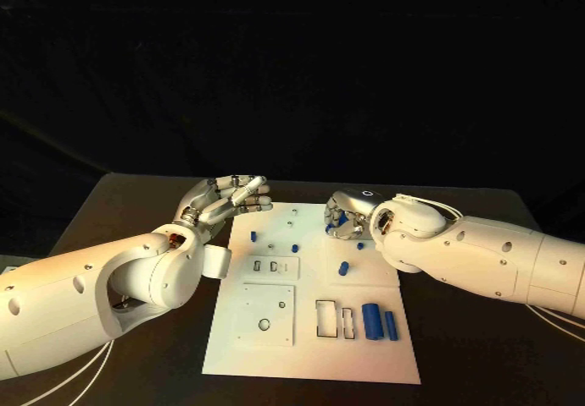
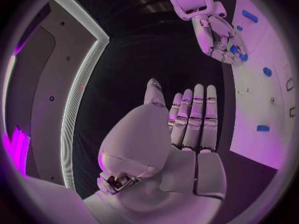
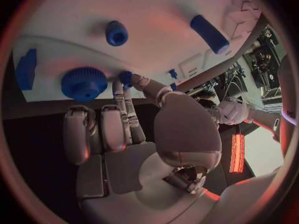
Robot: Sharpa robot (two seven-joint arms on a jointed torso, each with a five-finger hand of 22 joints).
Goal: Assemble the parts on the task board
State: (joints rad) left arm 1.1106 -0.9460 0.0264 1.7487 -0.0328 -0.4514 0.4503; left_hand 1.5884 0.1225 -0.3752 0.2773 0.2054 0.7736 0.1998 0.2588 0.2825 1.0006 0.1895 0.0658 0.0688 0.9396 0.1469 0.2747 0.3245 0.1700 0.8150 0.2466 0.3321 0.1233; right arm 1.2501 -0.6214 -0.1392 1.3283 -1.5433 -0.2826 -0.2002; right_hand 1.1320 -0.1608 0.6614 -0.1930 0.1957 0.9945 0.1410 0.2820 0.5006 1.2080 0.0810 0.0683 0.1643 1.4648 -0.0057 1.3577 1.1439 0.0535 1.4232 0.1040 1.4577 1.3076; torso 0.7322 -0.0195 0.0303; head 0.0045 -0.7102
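Head view gives you the board point(image 1: 262, 355) lying in the middle of the black counter point(image 1: 134, 203), with two blue bars point(image 1: 380, 324) side by side near its right edge and smaller blue parts further up. Your left hand point(image 1: 226, 201) hovers just off the board's far left corner, fingers straight and together, holding nothing. Your right hand point(image 1: 347, 213) sits over the far right corner; in its wrist view the fingertips point(image 3: 126, 79) reach a small blue peg beside the knurled knob point(image 3: 84, 83), and they most likely grip it.
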